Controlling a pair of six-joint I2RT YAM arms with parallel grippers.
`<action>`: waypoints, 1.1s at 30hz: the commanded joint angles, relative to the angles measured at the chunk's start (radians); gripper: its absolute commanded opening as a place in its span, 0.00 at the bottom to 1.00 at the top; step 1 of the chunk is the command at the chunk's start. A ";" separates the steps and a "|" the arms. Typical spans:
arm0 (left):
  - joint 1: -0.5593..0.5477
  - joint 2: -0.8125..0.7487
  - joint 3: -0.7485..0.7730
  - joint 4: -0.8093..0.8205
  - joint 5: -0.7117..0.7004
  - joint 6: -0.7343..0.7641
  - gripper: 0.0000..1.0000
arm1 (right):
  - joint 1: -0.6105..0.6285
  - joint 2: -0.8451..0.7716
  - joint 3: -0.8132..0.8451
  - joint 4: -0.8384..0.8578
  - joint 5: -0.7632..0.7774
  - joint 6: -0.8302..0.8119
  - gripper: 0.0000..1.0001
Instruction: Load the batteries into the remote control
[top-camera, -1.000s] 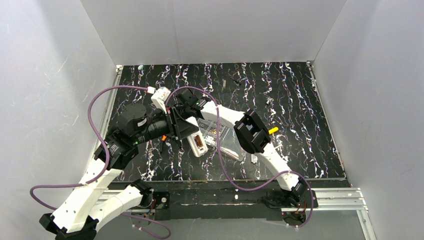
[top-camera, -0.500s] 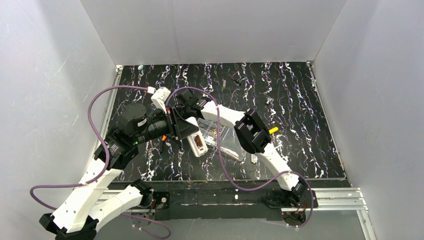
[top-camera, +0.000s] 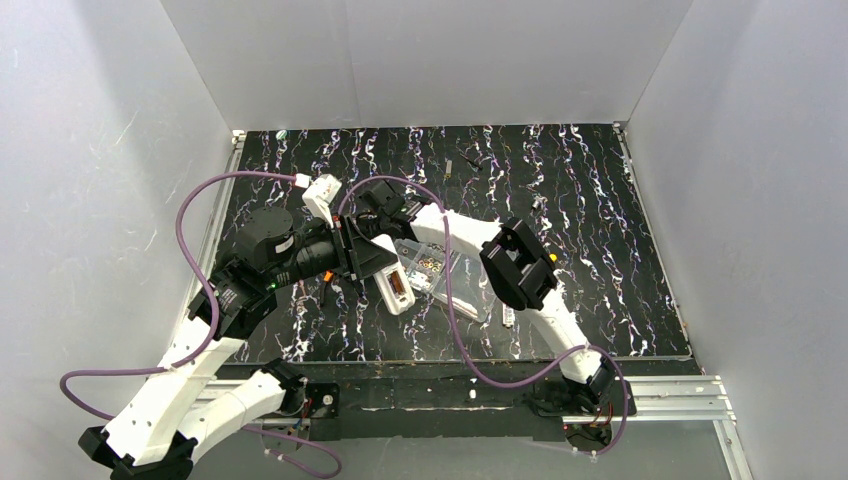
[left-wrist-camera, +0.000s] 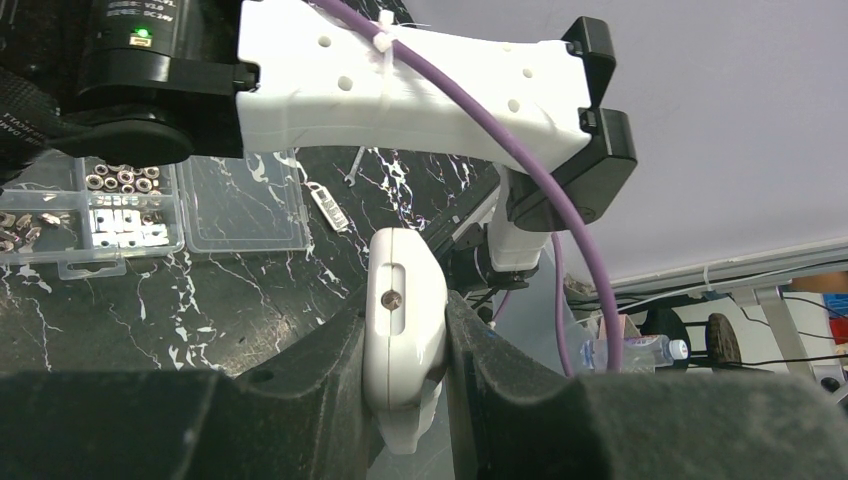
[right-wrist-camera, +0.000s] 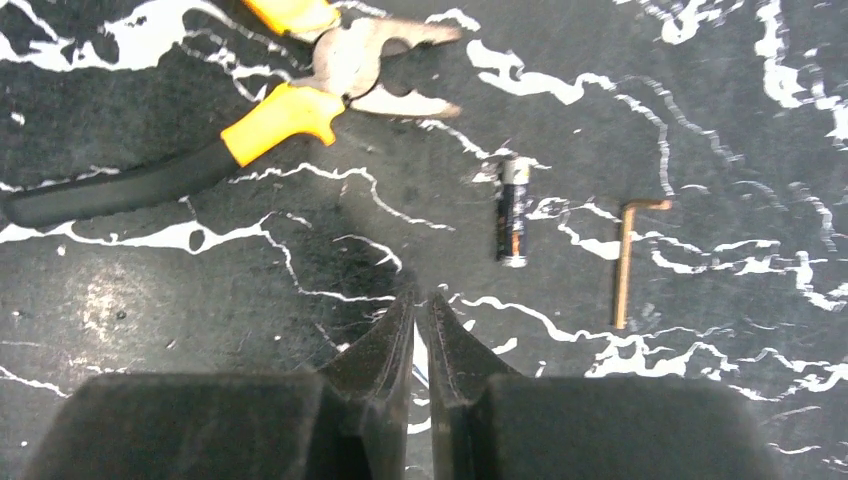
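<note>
Biggest first: the black marbled table (top-camera: 600, 200) has one clear organiser box (left-wrist-camera: 150, 205) and one pair of yellow-handled pliers (right-wrist-camera: 300, 90) on it. The one remote (left-wrist-camera: 403, 290) is up off the table, pinched across its width by the left gripper (left-wrist-camera: 405, 345), jaws only as wide as its body. Then there's one hex key (right-wrist-camera: 628, 260) and just one battery (right-wrist-camera: 513, 210) that I can see, lying flat near each other. The right gripper (right-wrist-camera: 421, 300) hangs near that battery, jaws all but closed on nothing. My worry: if it doesn't open up first it'll just shove the battery, which is round and will roll. The remote also looks gripped toward one end, so pressing a cell in could twist it.
</note>
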 joint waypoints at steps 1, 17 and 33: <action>0.006 -0.004 0.030 0.039 0.021 0.003 0.00 | 0.005 -0.076 -0.016 0.167 -0.013 0.097 0.13; 0.006 -0.011 0.031 0.023 0.015 0.013 0.00 | 0.012 0.110 0.135 0.334 0.260 0.108 0.01; 0.006 -0.012 0.025 0.025 0.010 0.015 0.00 | 0.037 0.124 0.100 0.300 0.251 -0.004 0.01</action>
